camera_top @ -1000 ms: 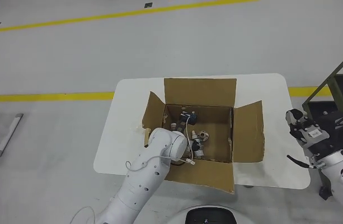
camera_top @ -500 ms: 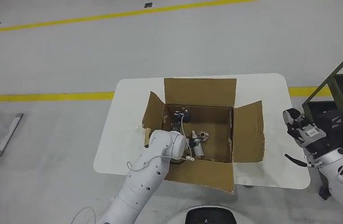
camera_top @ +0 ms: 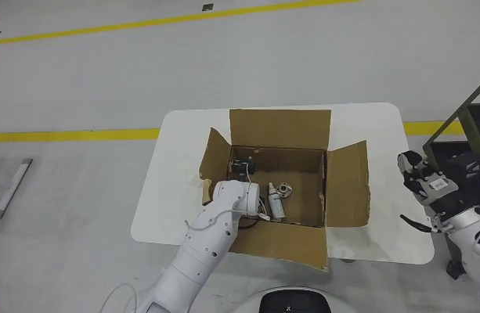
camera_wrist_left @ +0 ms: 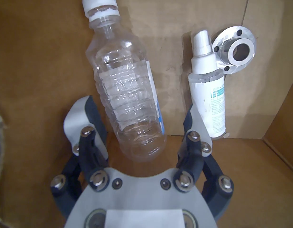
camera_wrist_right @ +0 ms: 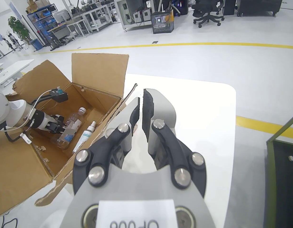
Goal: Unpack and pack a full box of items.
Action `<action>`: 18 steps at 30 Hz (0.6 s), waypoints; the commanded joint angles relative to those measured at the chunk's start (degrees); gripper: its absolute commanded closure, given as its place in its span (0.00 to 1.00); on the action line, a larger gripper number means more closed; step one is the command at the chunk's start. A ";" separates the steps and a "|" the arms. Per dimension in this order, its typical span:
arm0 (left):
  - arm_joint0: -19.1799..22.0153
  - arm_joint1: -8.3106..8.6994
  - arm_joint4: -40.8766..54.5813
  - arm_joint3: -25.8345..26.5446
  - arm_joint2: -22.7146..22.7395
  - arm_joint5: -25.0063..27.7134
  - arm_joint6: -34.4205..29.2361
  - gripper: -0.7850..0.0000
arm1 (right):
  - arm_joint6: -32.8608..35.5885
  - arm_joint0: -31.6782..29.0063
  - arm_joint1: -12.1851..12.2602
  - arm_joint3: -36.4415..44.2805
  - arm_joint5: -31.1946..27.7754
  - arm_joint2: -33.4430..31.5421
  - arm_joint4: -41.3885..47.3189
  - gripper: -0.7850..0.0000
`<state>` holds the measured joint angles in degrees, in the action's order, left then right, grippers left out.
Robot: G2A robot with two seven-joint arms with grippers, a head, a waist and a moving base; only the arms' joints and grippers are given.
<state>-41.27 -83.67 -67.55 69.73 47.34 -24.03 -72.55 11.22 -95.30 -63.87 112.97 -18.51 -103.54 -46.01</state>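
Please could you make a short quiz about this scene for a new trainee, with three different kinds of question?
1. True or false: the right gripper holds a bottle.
2. What lies between the open fingers of the left gripper? A clear bottle; B mug; C tape roll.
3. Fill in: beside the spray bottle lies a metal ____.
Key: 1 false; 2 A; 3 flange.

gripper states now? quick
Left gripper: open, straddling the clear bottle in the box, not clamped.
Right gripper: shut, holding nothing.
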 commanded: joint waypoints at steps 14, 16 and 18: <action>0.54 -1.57 -0.03 -4.62 -0.17 -1.04 1.46 0.19 | 2.20 0.99 -0.45 -1.23 -0.45 1.06 15.58 0.66; 0.55 -1.70 -0.29 -5.10 -0.15 -0.93 1.61 0.21 | 4.26 1.39 -0.46 -1.60 -0.83 1.43 19.45 0.60; 0.54 -1.85 -0.39 -5.38 -0.07 -0.95 1.66 0.22 | 7.09 1.80 -0.38 -2.06 -1.30 2.02 21.86 0.55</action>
<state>-40.72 -85.46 -67.91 64.47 47.23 -24.97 -70.89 16.95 -93.67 -64.30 111.09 -19.61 -101.75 -25.18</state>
